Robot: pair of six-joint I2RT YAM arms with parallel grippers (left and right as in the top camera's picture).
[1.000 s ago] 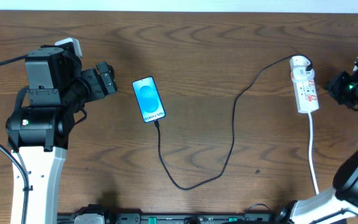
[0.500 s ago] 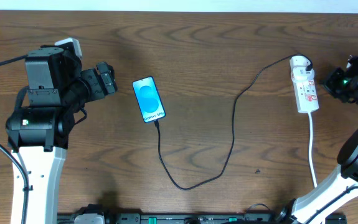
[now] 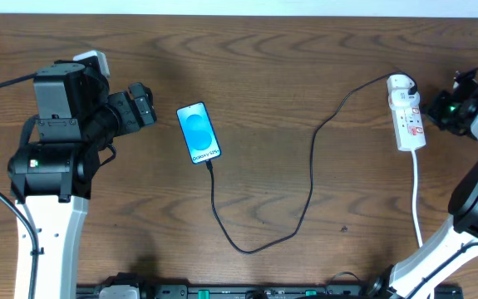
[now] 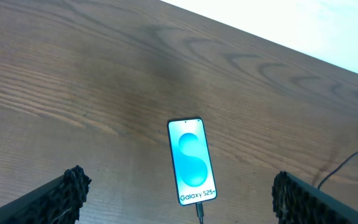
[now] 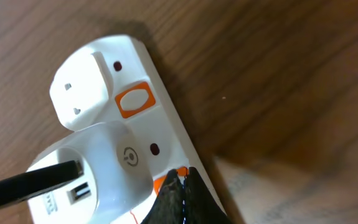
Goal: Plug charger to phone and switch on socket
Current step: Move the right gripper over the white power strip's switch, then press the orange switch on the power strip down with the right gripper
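**Overhead view.** The phone (image 3: pixel 198 133) lies flat on the table (image 3: pixel 305 50), left of centre, just beside the left gripper (image 3: pixel 147 104) and not touching it. Its long axis runs near-to-far with a slight tilt, the lettered end toward the near edge. The charger (image 3: pixel 311 166) is plugged into that end, loops toward the near edge, then climbs back to the far, round end of the socket (image 3: pixel 406 112). The socket lies far right, also with its long axis near-to-far. Its white cord (image 3: pixel 418 199) leaves the near end. The right gripper (image 3: pixel 441 110) sits against the socket's right side. The state of neither gripper can be read from this view.

**Left wrist view.** The two fingers (image 4: pixel 66 196) stand wide apart and hold nothing. The phone (image 4: pixel 192 160) lies between and beyond them, with "Galaxy S25+" legible. The picture's lower edge cuts off the plug.

**Right wrist view.** This view alone shows the socket's detail (image 5: pixel 166 124): an orange switch (image 5: pixel 135 101), small dark indicator dots, and a white adapter (image 5: pixel 113 158) seated in it, with the black cable (image 5: pixel 29 180) leading off to the left. The right gripper's (image 5: pixel 182 186) fingertips are pressed together with nothing between them. They rest over a second orange patch (image 5: pixel 165 182) and hide most of it. Whether they actually press on it cannot be determined. The rest of the strip is out of frame.
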